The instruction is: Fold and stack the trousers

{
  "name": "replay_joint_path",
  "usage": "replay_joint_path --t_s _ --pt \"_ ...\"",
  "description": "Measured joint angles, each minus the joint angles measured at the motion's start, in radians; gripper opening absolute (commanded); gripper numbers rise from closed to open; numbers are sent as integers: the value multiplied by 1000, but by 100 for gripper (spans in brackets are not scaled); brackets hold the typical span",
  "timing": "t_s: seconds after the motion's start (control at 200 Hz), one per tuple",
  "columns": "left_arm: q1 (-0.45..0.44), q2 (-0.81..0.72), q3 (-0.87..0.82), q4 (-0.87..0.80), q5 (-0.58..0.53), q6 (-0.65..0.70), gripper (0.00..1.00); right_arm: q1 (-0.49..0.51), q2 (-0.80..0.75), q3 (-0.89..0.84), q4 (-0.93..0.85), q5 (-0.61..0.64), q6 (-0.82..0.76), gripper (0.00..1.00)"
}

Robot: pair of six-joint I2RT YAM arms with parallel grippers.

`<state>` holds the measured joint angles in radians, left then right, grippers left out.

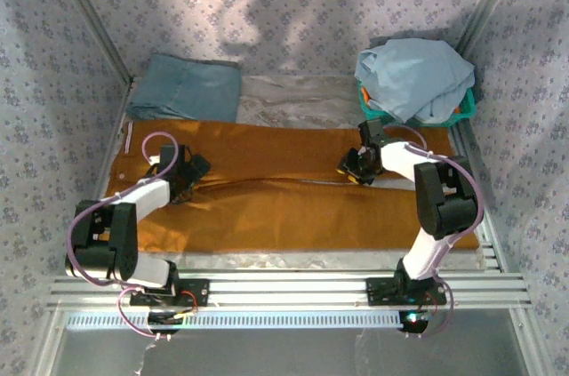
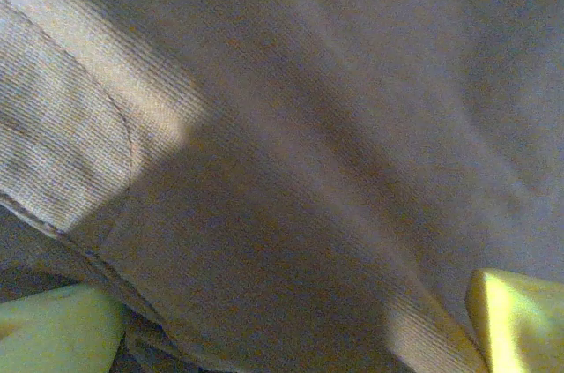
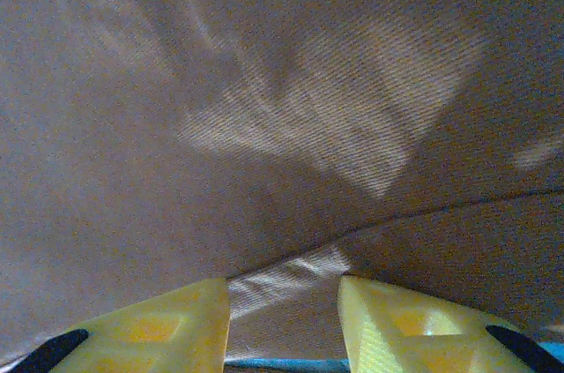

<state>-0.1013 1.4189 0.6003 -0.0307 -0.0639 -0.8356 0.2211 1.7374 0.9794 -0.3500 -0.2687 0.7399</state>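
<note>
The rust-orange trousers lie spread flat across the table, waistband to the left and both legs running right. My left gripper is pressed down on the cloth near the waist. Its yellow fingers stand wide apart, so it is open, with trouser cloth bulging between them. My right gripper sits on the upper leg near the inner edge. Its yellow fingers are part open over the cloth, with no fold gripped yet.
A folded teal-blue garment lies at the back left. A green basket at the back right holds a pale light-blue garment. Clear plastic sheet lies between them. Patterned walls close in on both sides.
</note>
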Motion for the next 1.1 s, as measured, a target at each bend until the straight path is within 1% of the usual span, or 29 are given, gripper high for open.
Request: replay_joint_path --t_s 0.07,0.15,0.215,0.28,0.305,0.355,0.465,0.53,0.605,0.685,0.805,0.924,1.049,1.099 --pt "0 -18 0 -20 0 0 100 6 0 4 -5 2 -8 41" --pt "0 -74 3 -97 -19 0 99 16 -2 11 -20 3 -16 41" --pt "8 -161 15 -190 -53 0 98 26 -5 15 -40 3 -23 42" --pt "45 -267 36 -278 -84 5 98 40 -18 22 -65 5 -29 42" --pt "72 -310 47 -307 -93 8 98 47 -25 26 -75 6 -32 42" --pt "153 -387 64 -359 -107 9 97 60 -41 36 -93 6 -39 42" --pt "400 -516 69 -443 -126 -6 94 86 -74 62 -112 4 -53 42" --pt "515 -558 48 -480 -136 -34 92 98 -85 75 -118 -3 -55 42" --pt "607 -588 2 -514 -146 -80 90 111 -89 86 -122 -14 -60 42" --pt "681 -602 -51 -544 -165 -124 90 124 -89 93 -134 -24 -66 42" --pt "751 -640 -134 -545 -179 -167 87 140 -89 94 -156 -36 -78 42" --pt "784 -674 -219 -499 -180 -190 81 148 -95 94 -175 -43 -80 42" --pt "805 -621 -269 -435 -160 -202 77 148 -114 93 -183 -43 -84 42" --pt "809 -587 -270 -412 -153 -198 73 148 -120 91 -183 -43 -84 42"
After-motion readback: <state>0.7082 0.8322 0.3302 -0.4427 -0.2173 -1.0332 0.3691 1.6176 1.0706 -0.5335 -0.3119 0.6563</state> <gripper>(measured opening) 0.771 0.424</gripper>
